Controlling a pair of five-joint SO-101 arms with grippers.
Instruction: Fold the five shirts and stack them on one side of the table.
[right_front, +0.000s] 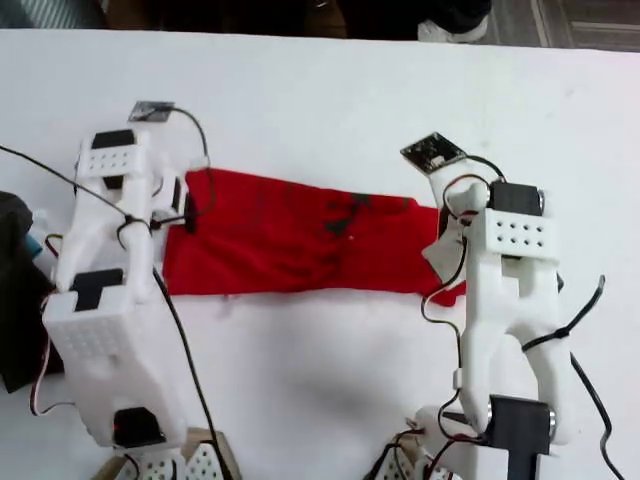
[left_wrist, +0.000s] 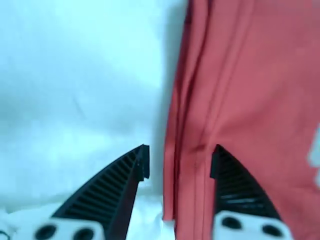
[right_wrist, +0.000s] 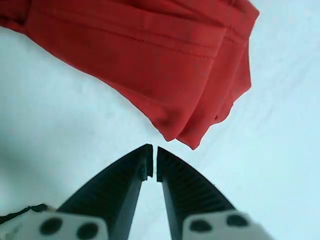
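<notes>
Close spread left gripper (left_wrist: 180, 152) on straddled shirt (left_wrist: 250, 100) edge; open pressed-together right gripper (right_wrist: 153, 152) (empty), advance onto corner just ahead, pinch all layers.

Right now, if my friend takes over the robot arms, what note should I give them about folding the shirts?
Left gripper: open, jaws astride the edge at one end of the red shirt, not closed on it.
Right gripper: shut and empty, just short of the corner at the shirt's other end.
Shirt: lies as a long layered band across the table, between the arms.
Done: it looks folded lengthwise.
Left: fold it shorter, set it at one side, then do the other shirts.
</notes>
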